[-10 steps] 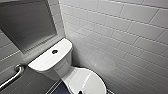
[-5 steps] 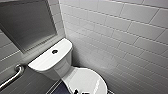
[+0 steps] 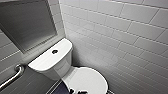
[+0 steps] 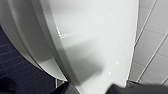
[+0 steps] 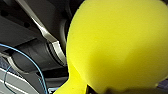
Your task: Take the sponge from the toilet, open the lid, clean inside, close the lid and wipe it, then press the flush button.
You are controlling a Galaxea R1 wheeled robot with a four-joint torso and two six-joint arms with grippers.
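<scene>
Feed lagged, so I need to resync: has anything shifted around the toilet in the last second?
Nothing visibly moved. The lid lies shut over the bowl, and the toilet and grab bar sit where they were; the camera kept its framing. The sponge shows large and yellow in the right wrist view.

- Lid [image 3: 86, 80] down; the space above it is open.
- Tiled wall [image 3: 120, 42] crowds its right side.
- Grab bar [image 3: 12, 76] sits left of the tank [image 3: 47, 61], seemingly apart.
</scene>
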